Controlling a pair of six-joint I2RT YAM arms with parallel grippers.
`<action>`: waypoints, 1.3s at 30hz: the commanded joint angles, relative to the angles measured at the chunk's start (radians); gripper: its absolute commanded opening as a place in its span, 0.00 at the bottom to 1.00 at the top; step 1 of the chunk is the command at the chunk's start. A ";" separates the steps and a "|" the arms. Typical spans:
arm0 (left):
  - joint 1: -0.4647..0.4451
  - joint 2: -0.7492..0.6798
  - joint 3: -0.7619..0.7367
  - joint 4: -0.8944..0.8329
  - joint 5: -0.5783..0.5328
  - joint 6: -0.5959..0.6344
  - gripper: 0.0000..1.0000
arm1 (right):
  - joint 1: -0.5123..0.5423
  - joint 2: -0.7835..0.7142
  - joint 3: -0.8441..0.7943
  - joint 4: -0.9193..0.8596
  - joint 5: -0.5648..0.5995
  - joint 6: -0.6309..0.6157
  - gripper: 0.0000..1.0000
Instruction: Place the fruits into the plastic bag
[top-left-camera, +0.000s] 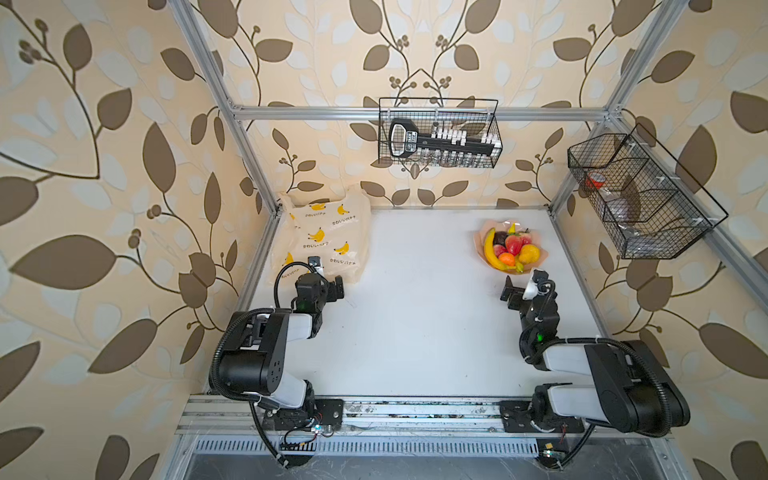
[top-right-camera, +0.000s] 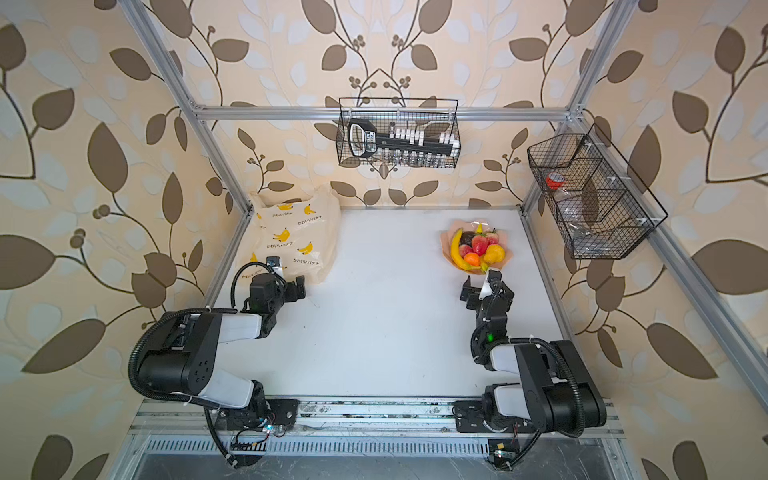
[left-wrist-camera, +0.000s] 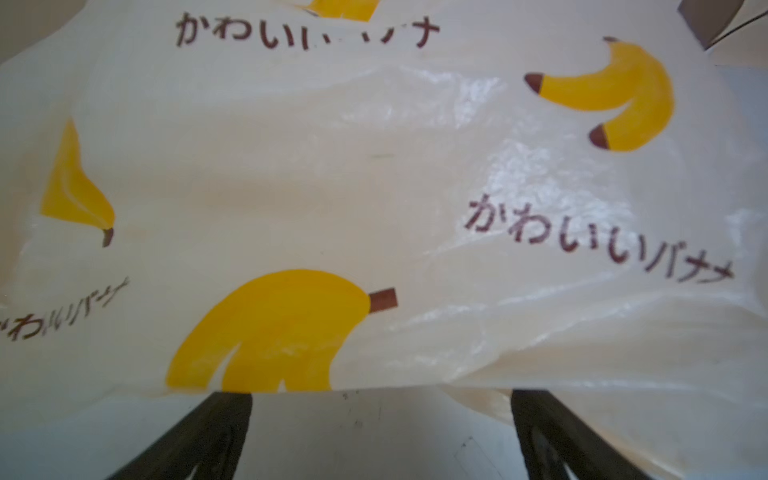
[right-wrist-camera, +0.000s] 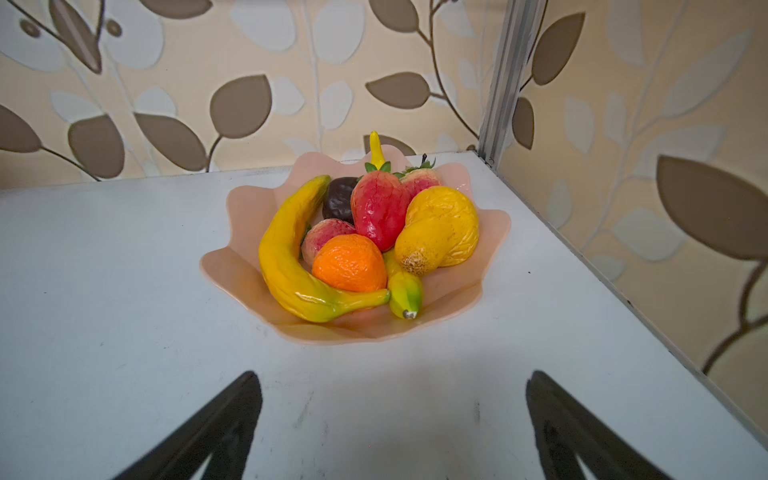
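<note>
Both arms staged, no fruit lifted yet.
In a top view the plastic bag (top-left-camera: 328, 232) lies flat in the far left corner, and the fruits (top-left-camera: 510, 248) sit heaped on a pink plate (top-left-camera: 478, 248) far right. Left wrist: my left gripper (left-wrist-camera: 380, 411) has its jaws spread at the bag's near edge, I judge to open it. Right wrist: the right gripper (right-wrist-camera: 392, 382) is spread and empty, facing the pile, just short of the plate.

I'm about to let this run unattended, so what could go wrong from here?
The bag lies flat with no open mouth showing; the open left gripper at its edge may pinch both layers together.
The fruits are heaped touching on the plate; the open right gripper lifting one could roll neighbours off.
Plate and bag sit on opposite sides, so a carried fruit could drop midway.
</note>
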 joint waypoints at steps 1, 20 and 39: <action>0.002 -0.008 -0.007 0.046 -0.018 -0.003 0.99 | 0.003 0.002 0.009 0.021 0.003 -0.021 1.00; 0.003 -0.010 -0.010 0.047 -0.019 -0.001 0.99 | -0.014 0.000 0.010 0.016 -0.032 -0.015 1.00; -0.024 -0.338 0.061 -0.258 0.029 -0.023 0.99 | 0.062 -0.444 0.105 -0.533 0.016 0.060 1.00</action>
